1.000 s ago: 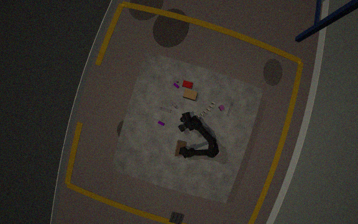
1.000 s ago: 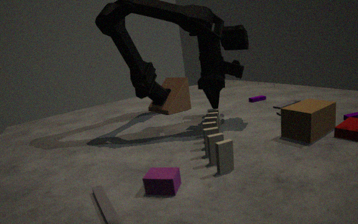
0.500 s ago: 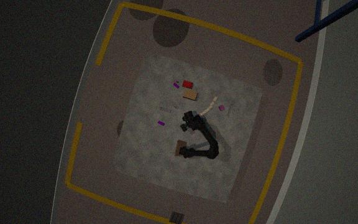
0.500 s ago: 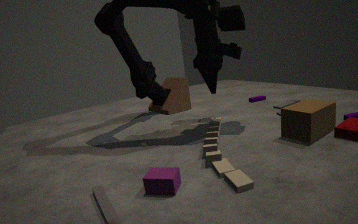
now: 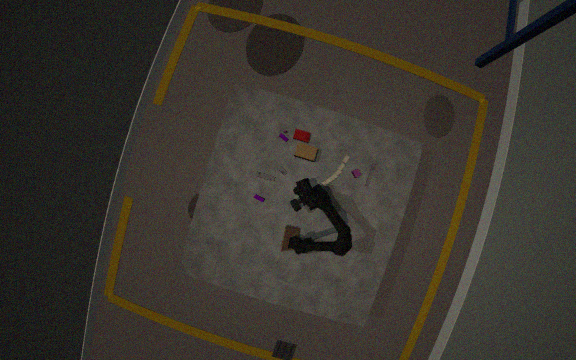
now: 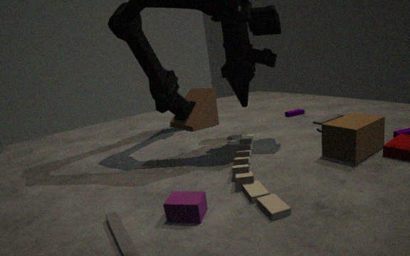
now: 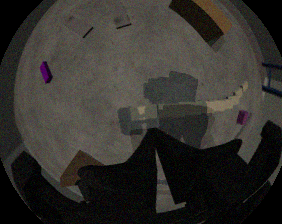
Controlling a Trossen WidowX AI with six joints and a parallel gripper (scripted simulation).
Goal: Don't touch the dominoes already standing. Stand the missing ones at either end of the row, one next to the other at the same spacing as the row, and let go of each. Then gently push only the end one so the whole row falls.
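Observation:
The cream dominoes (image 5: 337, 175) (image 6: 240, 168) (image 7: 219, 106) lie toppled in a slightly curved line, each leaning on or overlapping its neighbour. The end domino (image 6: 274, 205) nearest the exterior camera lies flat, and the one beside it is nearly flat. The far end of the line is in the arm's shadow, with a lit patch of a domino (image 7: 141, 110) in the wrist view. My gripper (image 6: 245, 105) (image 7: 152, 131) is shut and empty, pointing down above the far end of the line, clear of the dominoes. The top view does not show the fingertips.
A magenta block (image 5: 356, 173) (image 6: 186, 208) (image 7: 242, 118) is beside the line. A tan box (image 5: 306, 152) (image 6: 352, 139) and a red block (image 5: 302, 135) (image 6: 404, 147) stand on the other side. A purple bar (image 5: 259, 198) (image 6: 295, 113) (image 7: 46, 72) lies farther off. A brown wedge-like block (image 5: 291, 232) (image 6: 205, 110) is by the arm's base.

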